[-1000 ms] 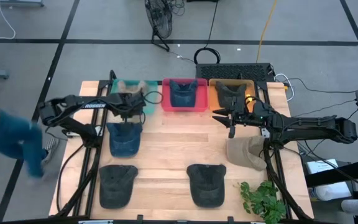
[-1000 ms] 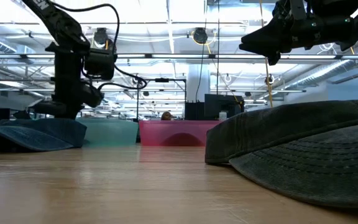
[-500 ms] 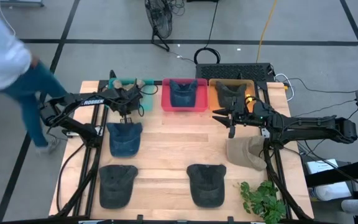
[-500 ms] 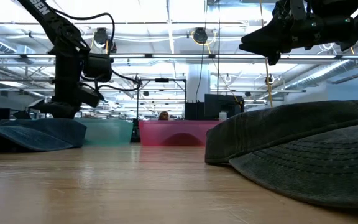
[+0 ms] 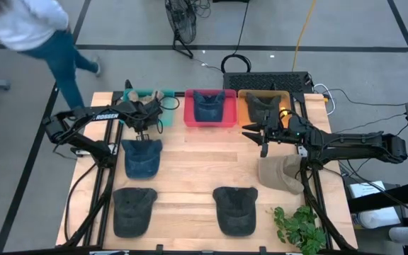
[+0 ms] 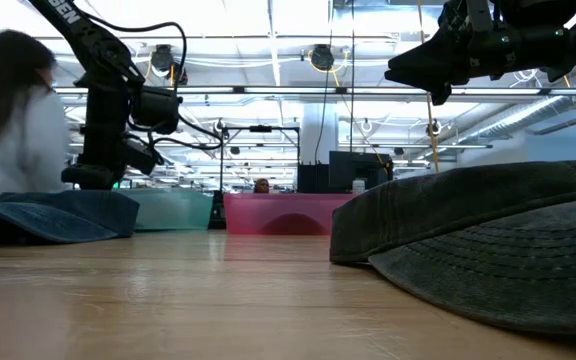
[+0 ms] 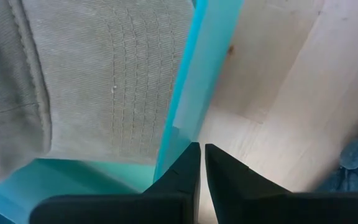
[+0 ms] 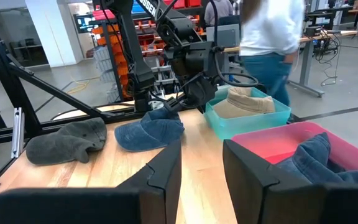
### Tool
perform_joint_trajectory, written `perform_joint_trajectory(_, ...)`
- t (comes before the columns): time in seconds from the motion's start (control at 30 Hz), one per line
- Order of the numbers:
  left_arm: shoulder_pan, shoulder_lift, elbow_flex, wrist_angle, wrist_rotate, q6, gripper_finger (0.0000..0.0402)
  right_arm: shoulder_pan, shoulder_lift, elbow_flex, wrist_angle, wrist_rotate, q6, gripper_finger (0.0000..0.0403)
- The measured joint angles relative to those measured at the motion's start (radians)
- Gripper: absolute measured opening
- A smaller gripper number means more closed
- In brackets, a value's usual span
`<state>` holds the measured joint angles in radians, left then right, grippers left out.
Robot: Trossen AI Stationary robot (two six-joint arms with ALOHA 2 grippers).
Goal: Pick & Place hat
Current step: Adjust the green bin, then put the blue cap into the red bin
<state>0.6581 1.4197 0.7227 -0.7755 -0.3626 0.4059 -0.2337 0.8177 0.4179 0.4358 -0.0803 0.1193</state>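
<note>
My left gripper [image 5: 144, 120] [image 7: 201, 154] is shut and points down over the near wall of the teal bin [image 5: 163, 113] [image 7: 188, 93]. A beige hat [image 7: 98, 74] lies inside that bin. A blue hat [image 5: 142, 156] [image 6: 63, 215] lies flat on the table just near of it. My right gripper [image 5: 255, 140] [image 8: 201, 171] is open and hangs in the air near the orange bin [image 5: 283, 99], which holds a dark grey hat [image 5: 262, 108]. The pink bin [image 5: 210, 119] holds a blue hat [image 5: 207, 105].
A khaki hat [image 5: 280, 173] lies right of centre, and two dark grey hats [image 5: 133, 210] [image 5: 235, 208] lie along the near edge. A green plant [image 5: 299, 228] stands at the near right corner. A person [image 5: 37, 32] walks past the far left corner.
My left gripper has drifted a little toward the table's far edge by the teal bin. The person beside the table has walked from its left side toward the far left corner. My right arm has kept still.
</note>
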Motion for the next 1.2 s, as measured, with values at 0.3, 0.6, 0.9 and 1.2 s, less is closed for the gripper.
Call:
perform_joint_trajectory(0.3, -0.035, 0.000, 0.000, -0.024, -0.019, -0.042, 0.0037, 0.000, 0.000, 0.000, 0.000, 0.000, 0.025, 0.0098)
perform_joint_trajectory(0.6, -0.058, 0.000, 0.000, -0.032, -0.012, -0.106, 0.0037, 0.000, 0.000, 0.000, -0.002, 0.000, 0.026, 0.0098)
perform_joint_trajectory(0.9, -0.058, 0.000, 0.000, -0.113, 0.053, -0.154, 0.0038, 0.000, 0.000, 0.000, -0.016, 0.000, 0.026, 0.0098)
perform_joint_trajectory(1.2, -0.059, 0.000, 0.066, -0.183, 0.093, -0.150, 0.0037, 0.000, 0.000, 0.000, -0.015, 0.000, 0.026, 0.0098)
